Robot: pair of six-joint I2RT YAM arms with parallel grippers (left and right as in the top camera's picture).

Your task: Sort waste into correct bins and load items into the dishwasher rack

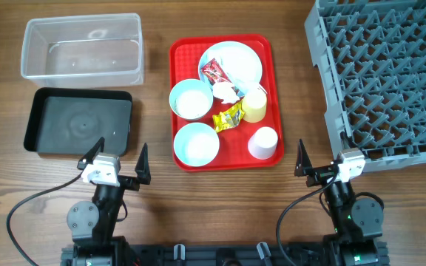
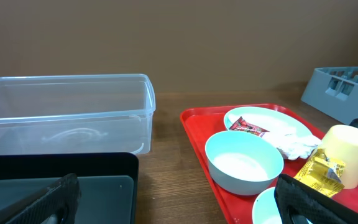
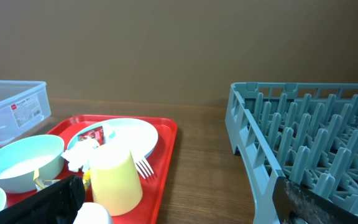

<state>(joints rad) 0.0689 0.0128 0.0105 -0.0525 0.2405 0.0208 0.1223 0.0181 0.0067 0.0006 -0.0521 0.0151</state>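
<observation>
Red catches the eye first: the red tray point(image 1: 231, 159) lies in the middle of the worktop point(image 1: 154, 199), and most of the task's things are on it. At its far end sits the plate point(image 1: 242, 59), with the red wrapper point(image 1: 215, 73) lying on its left part. The tissue point(image 1: 223, 92) is bunched at the plate's near edge, touching it. The yellow wrapper point(image 1: 228, 118) lies just nearer, between the two bowls and the yellow cup point(image 1: 255, 107). The far bowl point(image 1: 191, 99) and near bowl point(image 1: 196, 143) stand one behind the other along the tray's left side, mouths up. The white cup point(image 1: 262, 142) stands at the near right corner, just beside the yellow cup. From the right wrist a fork point(image 3: 143, 167) shows, its tines poking out beside the yellow cup at the plate's rim.

Left of the red tray the tub point(image 1: 28, 48) stands at the far side and the black tray point(image 1: 50, 122) just nearer, the two close together. The rack point(image 1: 383, 74), pegs upright, fills the far right of the worktop, near the red tray's right side but not touching it.

The left tool point(image 1: 121, 148) is held well up by the black tray's near right corner, fingers spread wide with nothing between them. The right tool point(image 1: 322, 144) is by the rack's near left corner, likewise spread wide and holding nothing
</observation>
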